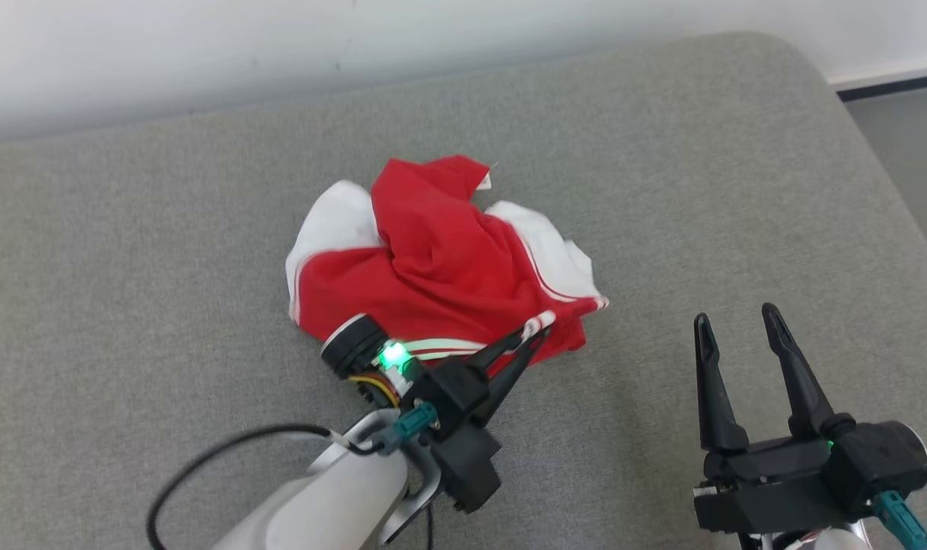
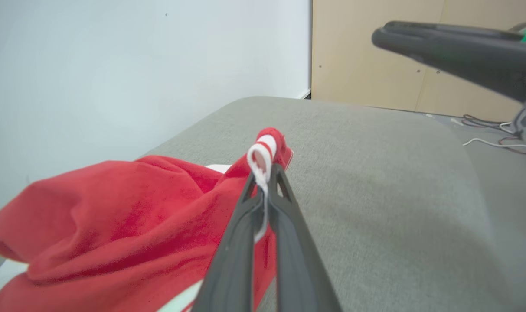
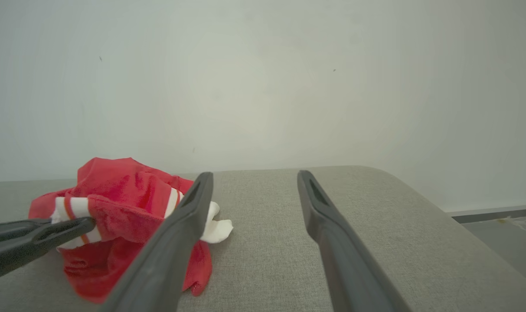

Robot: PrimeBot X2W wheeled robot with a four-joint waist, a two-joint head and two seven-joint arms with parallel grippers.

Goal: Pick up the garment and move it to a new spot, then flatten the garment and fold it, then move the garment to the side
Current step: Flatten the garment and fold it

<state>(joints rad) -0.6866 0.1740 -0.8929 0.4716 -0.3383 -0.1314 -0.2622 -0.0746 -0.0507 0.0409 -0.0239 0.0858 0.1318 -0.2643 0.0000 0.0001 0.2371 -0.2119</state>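
A crumpled red and white garment [image 1: 432,260] lies in the middle of the grey padded surface [image 1: 165,252]. My left gripper [image 1: 536,330] is shut on the garment's red-and-white striped hem at its near right corner. In the left wrist view the two fingers pinch a white and red fold of the garment [image 2: 263,158], with the rest of the red cloth [image 2: 115,216] to the left. My right gripper [image 1: 740,325] stands open to the right of the garment, apart from it and holding nothing. The right wrist view shows the garment [image 3: 124,203] at the left, behind the open right gripper [image 3: 254,177].
The grey surface ends at a rounded corner [image 1: 807,61] at the far right, with floor [image 1: 906,145] beyond it. A pale wall [image 1: 280,46] runs along the far edge. A wooden panel [image 2: 367,56] and loose cables [image 2: 497,130] lie past the surface in the left wrist view.
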